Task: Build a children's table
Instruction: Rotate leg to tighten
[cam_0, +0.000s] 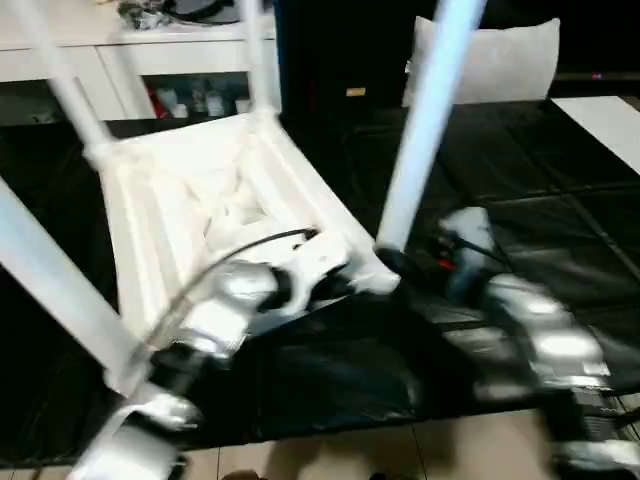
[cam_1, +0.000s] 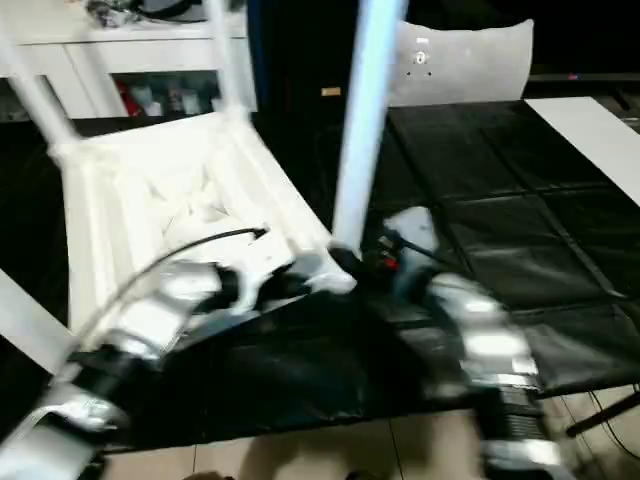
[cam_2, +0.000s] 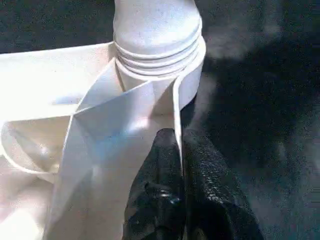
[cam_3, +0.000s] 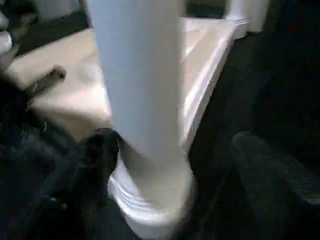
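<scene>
The tabletop (cam_0: 200, 200) lies upside down on the black mat (cam_0: 520, 200), with its ribbed underside facing up. Four legs stand up from its corner sockets. The nearest to my right arm is the leg (cam_0: 425, 120) at the near right corner; it rises out of the top of the head view. Two more legs (cam_0: 60, 75) stand at the far corners, and another leg (cam_0: 60, 290) at the near left corner leans toward me.

My left gripper (cam_2: 181, 150) is closed on the side wall of the tabletop, just beside the near right socket (cam_2: 192, 75). In my left wrist view the thin white wall goes between my two black fingers (cam_2: 210, 195), and the fingers are pressed on it from both sides. The leg's ribbed end sits in the socket just beyond my fingertips.

My right gripper (cam_3: 170, 165) is at the base of the same leg, from the other side. Its fingers stand wide apart, one on each side of the leg. In my right wrist view the finger (cam_3: 95, 165) on one side is touching or almost touching the leg, I cannot tell which; the other finger (cam_3: 272, 170) is clearly apart from it. So this gripper is around the leg but does not hold it.

A grey cushion (cam_0: 500, 60) stands behind the mat, and white shelves (cam_0: 150, 60) are at the far left.
</scene>
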